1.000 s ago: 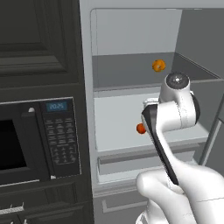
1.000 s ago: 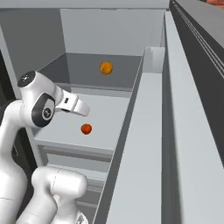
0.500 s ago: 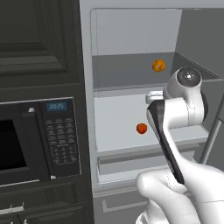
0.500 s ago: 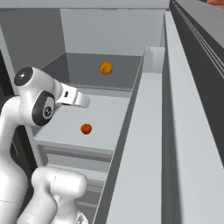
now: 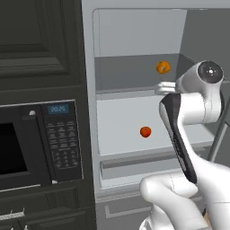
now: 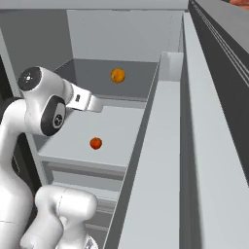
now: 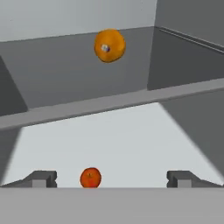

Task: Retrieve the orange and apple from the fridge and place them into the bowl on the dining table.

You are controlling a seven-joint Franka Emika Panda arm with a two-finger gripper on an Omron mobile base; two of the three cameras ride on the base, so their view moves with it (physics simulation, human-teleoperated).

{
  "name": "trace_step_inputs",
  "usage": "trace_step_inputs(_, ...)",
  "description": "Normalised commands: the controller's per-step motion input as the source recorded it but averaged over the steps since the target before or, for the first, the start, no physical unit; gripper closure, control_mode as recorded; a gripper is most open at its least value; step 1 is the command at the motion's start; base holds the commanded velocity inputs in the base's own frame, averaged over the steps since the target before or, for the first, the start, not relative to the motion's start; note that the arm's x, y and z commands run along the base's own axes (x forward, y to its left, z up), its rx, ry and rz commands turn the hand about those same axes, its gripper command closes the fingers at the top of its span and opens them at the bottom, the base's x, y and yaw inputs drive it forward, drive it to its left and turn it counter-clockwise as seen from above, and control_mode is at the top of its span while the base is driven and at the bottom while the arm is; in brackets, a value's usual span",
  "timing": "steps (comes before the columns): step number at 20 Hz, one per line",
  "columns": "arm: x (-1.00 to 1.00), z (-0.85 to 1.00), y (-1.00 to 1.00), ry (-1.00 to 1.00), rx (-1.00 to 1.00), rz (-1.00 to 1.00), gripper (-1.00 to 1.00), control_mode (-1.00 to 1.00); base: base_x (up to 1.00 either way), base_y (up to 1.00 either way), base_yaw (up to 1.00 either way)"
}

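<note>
The fridge stands open, its pale grey shelves in view. The orange rests on the upper shelf toward the back. On the shelf below lies the redder apple. My gripper is open and empty, held at the front edge of the upper shelf and pointing into the fridge. It is short of the orange and above the apple. In the hand view the apple sits low between the two fingertips, nearer the left one. The bowl and dining table are out of view.
A black microwave with a keypad is set in dark cabinets left of the fridge. The open fridge door runs along the right side of the arm. A drawer front lies under the lower shelf.
The arm has swung up and back, and the hand now sits higher, level with the upper shelf edge. The jaws stayed open; both fruits stayed put.
</note>
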Motion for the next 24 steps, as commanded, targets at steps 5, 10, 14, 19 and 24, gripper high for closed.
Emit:
trace_step_inputs(5,0.2,0.67,-0.21,0.02,0.12,-0.06,-1.0,-1.0,0.0,0.0,0.0)
trace_step_inputs(10,0.28,0.16,-0.25,-0.02,0.01,-0.01,-1.0,-1.0,0.0,0.0,0.0)
trace_step_inputs(14,0.63,0.0,0.0,0.0,-0.04,0.0,-1.0,-1.0,0.0,0.0,0.0)
trace_step_inputs(19,0.78,0.0,-0.01,0.0,-0.08,0.0,-1.0,-1.0,0.0,0.0,0.0)
trace_step_inputs(24,0.68,0.0,-0.13,0.01,-0.03,0.0,-1.0,-1.0,0.0,0.0,0.0)
